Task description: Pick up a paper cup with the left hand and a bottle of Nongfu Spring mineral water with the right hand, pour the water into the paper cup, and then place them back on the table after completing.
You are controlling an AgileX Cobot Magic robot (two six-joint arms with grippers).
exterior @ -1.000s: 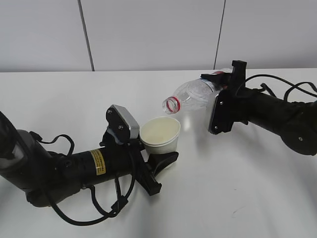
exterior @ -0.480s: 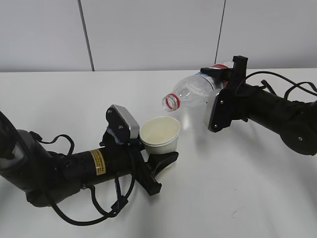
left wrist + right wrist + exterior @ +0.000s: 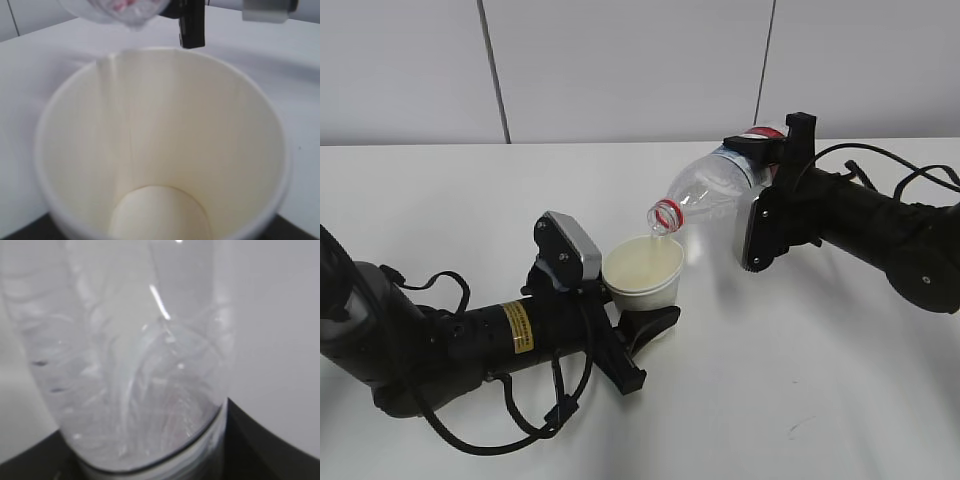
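Observation:
My left gripper (image 3: 642, 330) is shut on the white paper cup (image 3: 642, 272) and holds it upright at the table's middle. The cup fills the left wrist view (image 3: 160, 150), and water runs down its inside. My right gripper (image 3: 767, 165) is shut on the clear Nongfu Spring bottle (image 3: 712, 190), which is tilted with its open, red-ringed mouth (image 3: 666, 216) down just over the cup's far rim. The bottle's mouth shows at the top of the left wrist view (image 3: 125, 10). The bottle body fills the right wrist view (image 3: 135, 365). I see a thin water stream from the bottle's mouth into the cup.
The white table (image 3: 800, 380) spreads around both arms. A grey panelled wall (image 3: 620, 70) stands behind. Black cables (image 3: 900, 175) (image 3: 550, 420) loop by the right arm and under the left arm.
My right gripper has tipped the bottle further and brought its mouth lower and closer, from beside the cup to just over the rim. The left arm and cup have not moved.

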